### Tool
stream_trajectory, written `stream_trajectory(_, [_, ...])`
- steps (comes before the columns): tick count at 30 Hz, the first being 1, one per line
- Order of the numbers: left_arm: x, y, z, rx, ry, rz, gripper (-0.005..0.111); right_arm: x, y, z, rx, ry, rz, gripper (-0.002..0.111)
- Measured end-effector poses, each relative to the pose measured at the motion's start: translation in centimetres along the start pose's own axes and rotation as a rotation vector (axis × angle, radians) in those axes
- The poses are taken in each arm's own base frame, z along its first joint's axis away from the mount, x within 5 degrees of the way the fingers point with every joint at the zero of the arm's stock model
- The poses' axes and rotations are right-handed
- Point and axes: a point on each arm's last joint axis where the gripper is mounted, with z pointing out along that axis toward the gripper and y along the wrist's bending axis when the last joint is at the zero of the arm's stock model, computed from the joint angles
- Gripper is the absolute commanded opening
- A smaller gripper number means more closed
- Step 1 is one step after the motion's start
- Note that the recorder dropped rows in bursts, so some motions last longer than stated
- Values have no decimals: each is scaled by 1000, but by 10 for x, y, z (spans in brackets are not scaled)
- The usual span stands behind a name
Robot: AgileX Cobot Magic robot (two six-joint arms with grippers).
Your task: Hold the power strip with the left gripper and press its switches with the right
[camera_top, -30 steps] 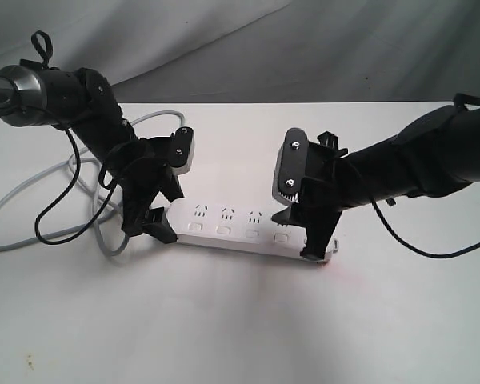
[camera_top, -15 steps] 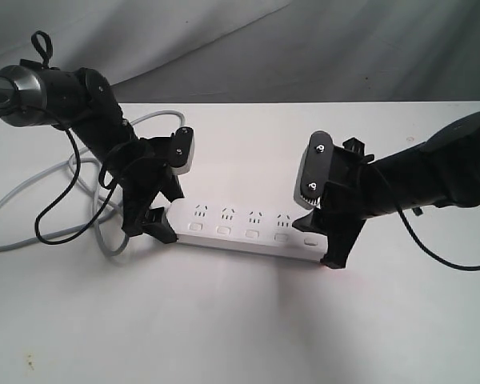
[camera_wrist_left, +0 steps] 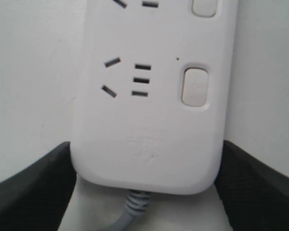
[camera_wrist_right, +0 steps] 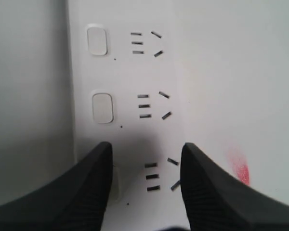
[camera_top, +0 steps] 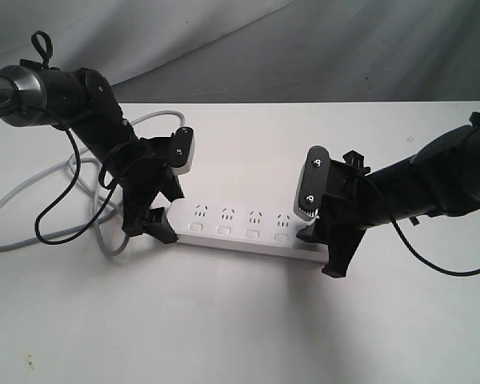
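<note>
Power strip (camera_top: pixel 248 232): lies flat mid-table (camera_top: pixel 224 336), running left to right, switches (camera_top: pixel 224 230) along its near edge, grey cord (camera_wrist_left: pixel 131 208) leaving the left end.
Left gripper (camera_top: pixel 170 212): clenched across the strip's width at the cord end, one finger on each long side, probably to stop the bar sliding or tipping under a push.
Right gripper (camera_top: pixel 322 244): released, jaws spread, low over the right end.
Pressing finger (camera_wrist_right: pixel 86 192): its tip overlaps the last switch; contact unclear.
Spread jaws: likely so one finger alone does the pressing.
</note>
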Motion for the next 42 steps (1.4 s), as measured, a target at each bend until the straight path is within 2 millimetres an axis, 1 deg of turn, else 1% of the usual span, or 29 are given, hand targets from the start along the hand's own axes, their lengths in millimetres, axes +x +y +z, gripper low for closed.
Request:
stream_trajectory(27, [0, 0, 0, 0, 0, 0, 51, 4, -2, 1, 10, 10, 12, 43])
stream_trajectory(31, [0, 0, 0, 0, 0, 0, 51, 4, 1, 5, -23, -4, 33, 43])
stream_trajectory(34, [0, 0, 0, 0, 0, 0, 51, 10, 3, 5, -26, 6, 52, 43])
stream_trajectory(40, [0, 0, 0, 0, 0, 0, 51, 12, 2, 4, -22, 8, 59, 43])
stream_trajectory(42, [0, 0, 0, 0, -2, -1, 51, 14, 3, 7, -32, 12, 65, 43])
